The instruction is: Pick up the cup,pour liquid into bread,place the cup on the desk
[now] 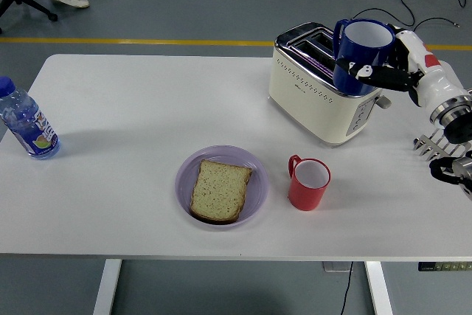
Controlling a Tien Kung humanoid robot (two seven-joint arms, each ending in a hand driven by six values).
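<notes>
Setting the cup [361, 55] down looks like the step in hand: blue, upright, mouth up, held in the air over the toaster's [324, 92] far right end, handle pointing away from the hand. To do it well: keep it level, carry it clear of the toaster first, then lower to bare desk [133, 108] on the hand's near side, not onto the red cup [308, 182] or the fork [431, 144]. Release only once the base sits flat.

Right hand [391, 71] is clamped on the cup's side, dark fingers [372, 73] wrapped across the body, white wrist trailing off toward the right edge. Forearm roughly level, palm facing left. Black arm links show just below the wrist.

Bread [220, 190] lies in the purple plate [257, 189], well down and left of the hand. No liquid visible on it, can't tell if poured. Bottle [26, 123] far left. Left hand not seen.
</notes>
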